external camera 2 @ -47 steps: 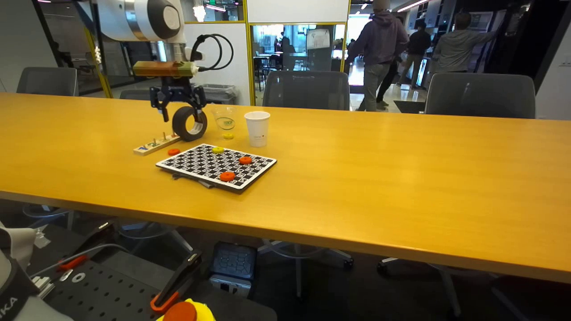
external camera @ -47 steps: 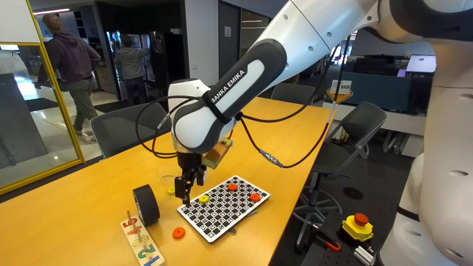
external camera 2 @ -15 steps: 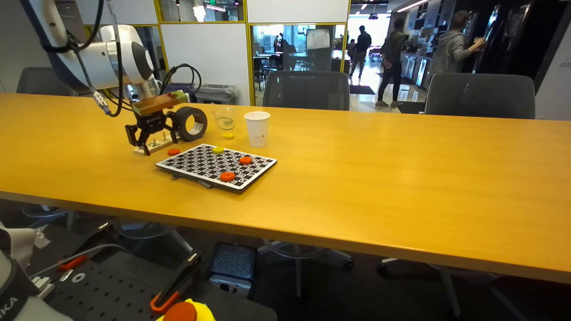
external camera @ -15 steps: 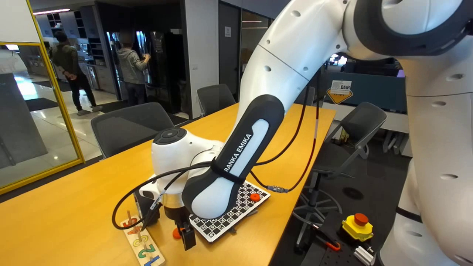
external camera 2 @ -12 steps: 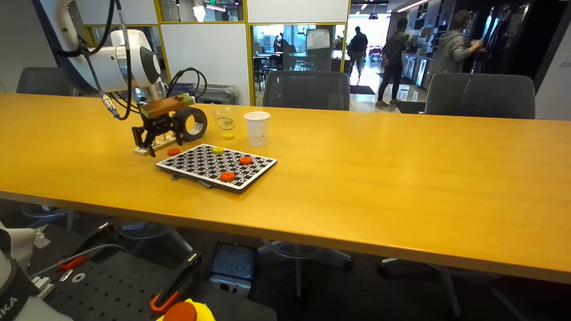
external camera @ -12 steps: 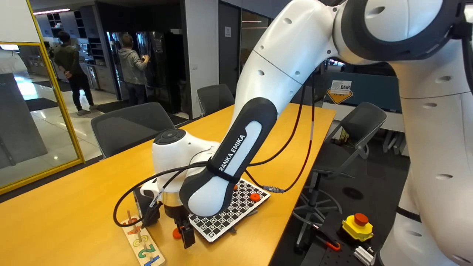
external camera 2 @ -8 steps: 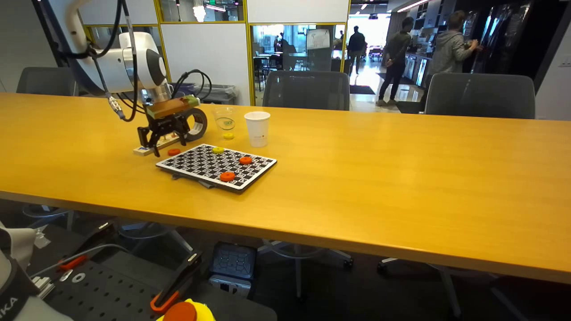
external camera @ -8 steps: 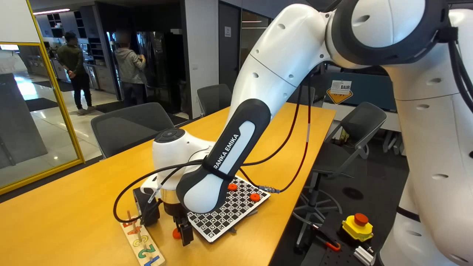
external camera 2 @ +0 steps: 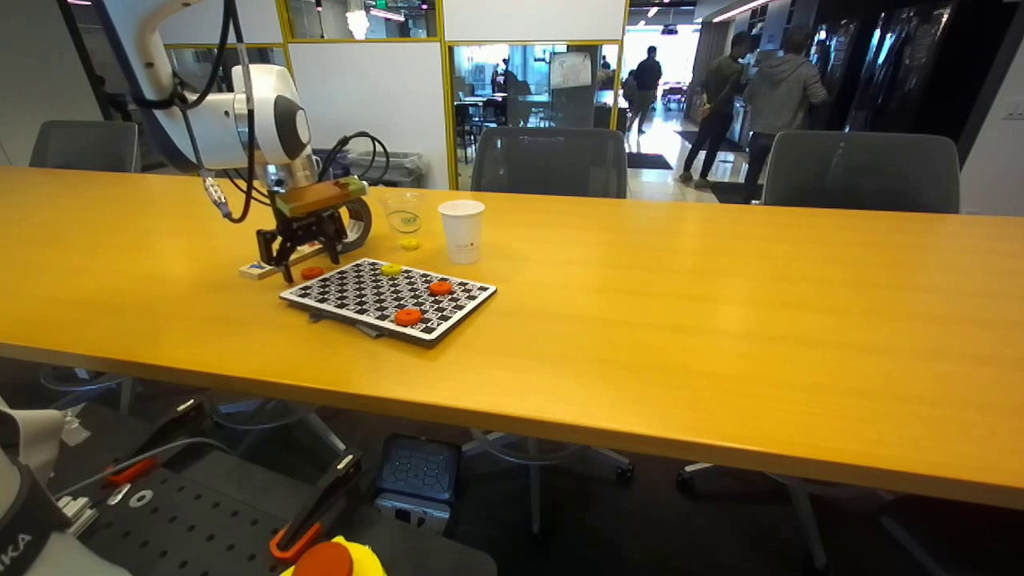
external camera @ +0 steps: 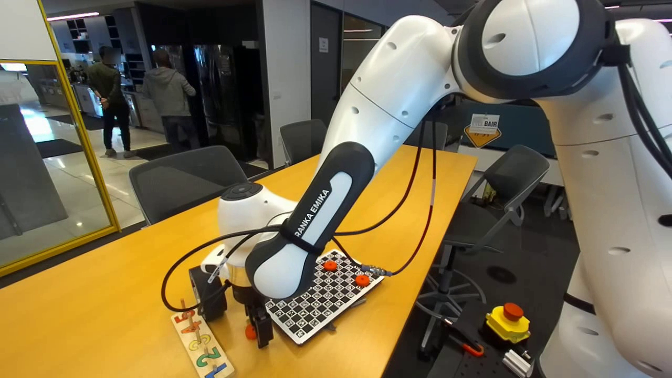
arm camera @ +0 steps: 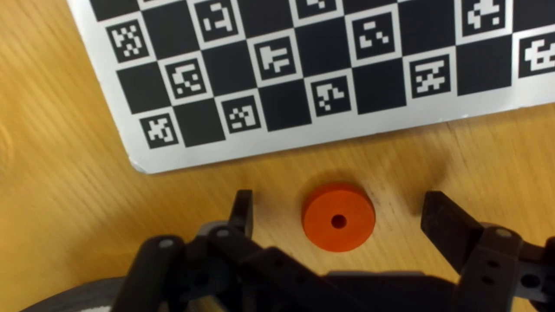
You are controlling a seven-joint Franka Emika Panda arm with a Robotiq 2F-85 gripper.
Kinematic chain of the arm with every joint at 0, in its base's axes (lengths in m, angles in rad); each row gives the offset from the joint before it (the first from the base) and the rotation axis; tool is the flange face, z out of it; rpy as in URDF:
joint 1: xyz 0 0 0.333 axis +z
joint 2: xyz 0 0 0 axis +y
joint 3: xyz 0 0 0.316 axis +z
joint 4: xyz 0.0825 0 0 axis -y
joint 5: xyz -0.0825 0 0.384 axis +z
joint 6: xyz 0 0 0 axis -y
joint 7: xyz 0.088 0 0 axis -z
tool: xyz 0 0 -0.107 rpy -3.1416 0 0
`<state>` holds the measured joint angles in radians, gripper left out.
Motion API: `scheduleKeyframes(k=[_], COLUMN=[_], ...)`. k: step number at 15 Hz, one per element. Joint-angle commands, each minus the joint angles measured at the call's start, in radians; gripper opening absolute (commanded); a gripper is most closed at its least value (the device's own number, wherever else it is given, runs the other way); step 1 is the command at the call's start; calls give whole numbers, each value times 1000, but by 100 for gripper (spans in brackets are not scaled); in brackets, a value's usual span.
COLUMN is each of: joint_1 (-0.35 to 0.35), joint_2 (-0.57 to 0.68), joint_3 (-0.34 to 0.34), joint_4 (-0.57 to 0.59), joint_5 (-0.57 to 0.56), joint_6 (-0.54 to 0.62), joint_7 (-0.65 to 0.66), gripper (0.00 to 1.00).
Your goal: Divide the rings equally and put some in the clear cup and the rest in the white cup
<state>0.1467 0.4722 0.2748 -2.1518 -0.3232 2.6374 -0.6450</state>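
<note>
Now the hand point(arm camera: 337, 204), spread wide and holding nothing, has slid over an orange ring point(arm camera: 339, 234), so a pick looks near. I count four more: two orange rings point(external camera 2: 440, 287) point(external camera 2: 408, 317) and a yellow ring point(external camera 2: 390, 270) on the board point(external camera 2: 356, 293) beside the hand; farther off, near one white cup point(external camera 2: 462, 232), another yellow ring point(external camera 2: 410, 245) either in or before one clear cup point(external camera 2: 403, 214).

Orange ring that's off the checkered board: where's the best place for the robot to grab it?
Probably from straight above, pinching the orange ring by opposite sides of its round outer edge. It lies flat on the table, and its hole looks too small to grip by. The checkered board is close on one side, but the open jaws, left and right in the wrist view, should miss it.
</note>
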Motion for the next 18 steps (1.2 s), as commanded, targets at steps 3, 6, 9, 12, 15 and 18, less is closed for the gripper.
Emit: scheduleKeyframes(k=[3,6,9,12,15,18], joint_1=[-29,-33,-35,-51,-79,-112], joint_2=[17,12,10,-8,-66,-150], joint_3=[24,26,31,49,75,91], joint_4=[38,39,41,40,21,8], joint_5=[60,74,88,123,173,244], joint_6=[-24,-29,-37,-74,-129,-213], joint_7=[-75,-93,-108,-148,-218,-306], gripper=[75,58,34,20,21,21])
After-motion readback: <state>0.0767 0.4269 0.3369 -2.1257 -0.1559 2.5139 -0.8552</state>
